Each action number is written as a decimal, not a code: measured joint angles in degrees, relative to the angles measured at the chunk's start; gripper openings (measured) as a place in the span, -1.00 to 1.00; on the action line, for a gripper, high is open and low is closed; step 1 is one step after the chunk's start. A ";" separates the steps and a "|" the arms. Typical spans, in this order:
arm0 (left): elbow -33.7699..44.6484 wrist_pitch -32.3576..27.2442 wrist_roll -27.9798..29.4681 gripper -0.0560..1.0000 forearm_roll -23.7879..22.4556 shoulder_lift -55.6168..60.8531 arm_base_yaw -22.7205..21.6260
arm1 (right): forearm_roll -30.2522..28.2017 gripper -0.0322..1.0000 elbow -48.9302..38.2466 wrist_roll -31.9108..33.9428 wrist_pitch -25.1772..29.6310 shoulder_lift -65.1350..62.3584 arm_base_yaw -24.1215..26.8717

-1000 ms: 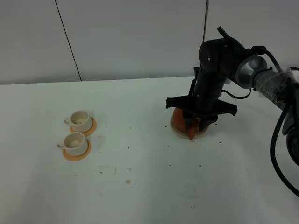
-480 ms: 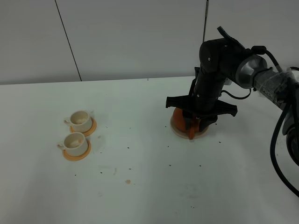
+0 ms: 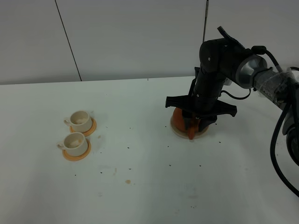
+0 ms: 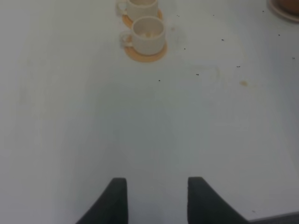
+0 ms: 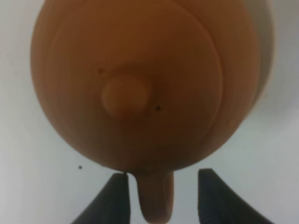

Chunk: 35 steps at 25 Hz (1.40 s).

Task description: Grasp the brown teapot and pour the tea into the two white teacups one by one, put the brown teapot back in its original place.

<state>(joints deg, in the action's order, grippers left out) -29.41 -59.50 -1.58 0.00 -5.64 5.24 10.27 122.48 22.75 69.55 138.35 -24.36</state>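
The brown teapot [image 3: 177, 118] sits on its beige coaster [image 3: 179, 133] at the right of the table, mostly hidden under my right arm. In the right wrist view I look down on the teapot's [image 5: 140, 79] knobbed lid. Its loop handle [image 5: 155, 198] stands between the fingers of my right gripper [image 5: 161, 198]. The gripper is open, with a gap on each side of the handle. The two white teacups [image 3: 80, 120] [image 3: 74, 143] rest on orange saucers at the left. My left gripper [image 4: 156, 200] hovers open and empty over bare table, well short of the cups [image 4: 148, 32].
Small dark specks and a brownish stain [image 3: 127, 181] dot the white table [image 3: 140, 196]. A grey wall panel rises behind its far edge. Black cables [image 3: 276, 140] hang at the right by the arm.
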 joint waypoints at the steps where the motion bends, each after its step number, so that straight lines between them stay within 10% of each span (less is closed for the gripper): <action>1: 0.00 0.00 0.00 -0.19 0.00 0.00 0.00 | 0.04 -0.29 0.00 0.04 0.00 0.00 0.00; 35: 0.00 0.00 0.00 -0.19 0.00 0.00 0.00 | 1.00 -0.46 0.00 -1.26 0.11 1.14 0.00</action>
<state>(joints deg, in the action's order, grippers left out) -29.41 -59.50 -1.58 0.00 -5.64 5.24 11.27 122.48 21.49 69.66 139.49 -24.36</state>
